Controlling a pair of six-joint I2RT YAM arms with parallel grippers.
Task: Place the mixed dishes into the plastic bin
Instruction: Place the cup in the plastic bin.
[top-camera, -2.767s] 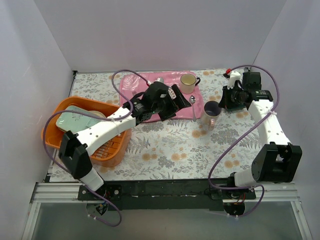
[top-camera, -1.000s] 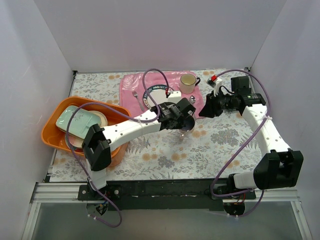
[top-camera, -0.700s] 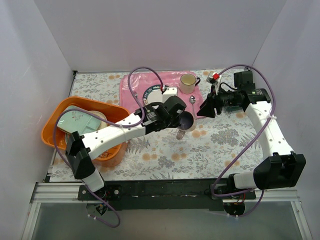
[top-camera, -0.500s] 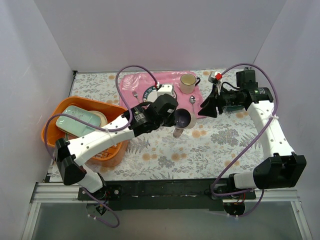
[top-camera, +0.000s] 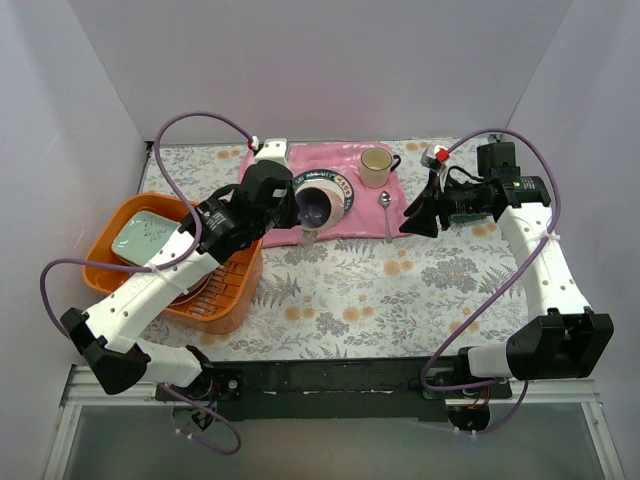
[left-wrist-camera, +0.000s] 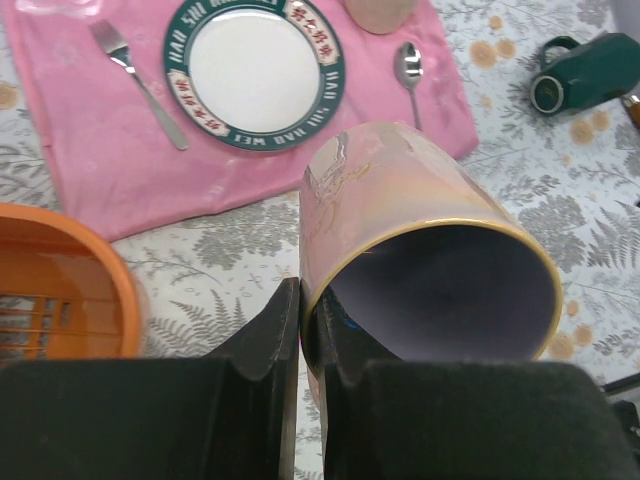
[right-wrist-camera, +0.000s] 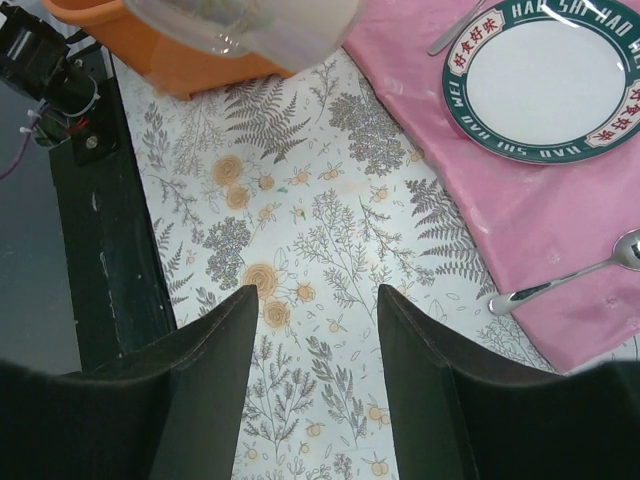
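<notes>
The orange bin (top-camera: 135, 205), holding the pale green tray (top-camera: 140, 237), sits at the table's left. It lies left of and nearer than the left gripper (left-wrist-camera: 308, 315), which is clamped on the wall of the pink mug (left-wrist-camera: 400, 230) over the near edge of the pink mat (left-wrist-camera: 100, 150); the left arm is plainly the closer one. The mug is tipped well off vertical, mouth turned up and back toward the wrist. Further right, the right gripper (right-wrist-camera: 310, 370) hangs with jaws apart and empty, and the dark green mug (left-wrist-camera: 585, 80) lies on its side.
</notes>
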